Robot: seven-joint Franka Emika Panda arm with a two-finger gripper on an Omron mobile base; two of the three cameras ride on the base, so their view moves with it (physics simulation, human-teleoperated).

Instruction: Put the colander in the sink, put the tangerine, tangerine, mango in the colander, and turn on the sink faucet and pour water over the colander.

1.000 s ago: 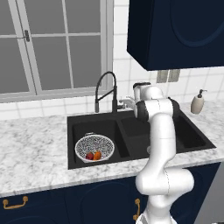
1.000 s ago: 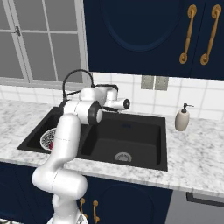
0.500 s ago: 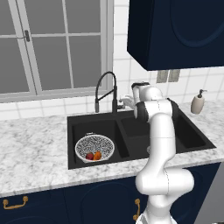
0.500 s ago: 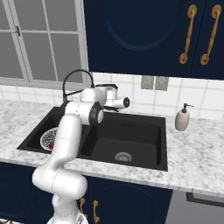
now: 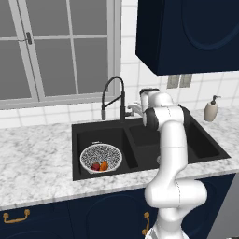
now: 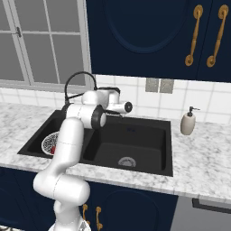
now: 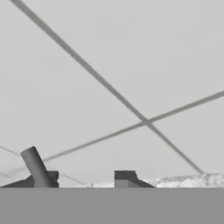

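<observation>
- The sink faucet [image 5: 113, 95] stands at the back rim of the sink [image 5: 140, 161], about at the divider between the two basins; its arched spout curves over toward the left basin.
- In the hand view a short grey rod, which I take for the faucet's lever [image 7: 36, 168], leans up just beside one of my tool's fingertips [image 7: 126, 177], with only tiled wall beyond.
- My tool [image 5: 134, 108] sits right of the faucet's stem, at lever height, its fingers pointing toward the stem and the wall. The lever lies straight ahead, so I judge the coming move to be a short push or swing sideways, not a reach.
- The fingers stand apart, with an open gap between them, so they have not pinched the lever.
- The colander [image 5: 101, 157] rests in the left basin, below the spout's end, with a dark red mango [image 5: 95, 166] and an orange tangerine [image 5: 104, 165] touching inside it.
- No water runs from the spout yet.
</observation>
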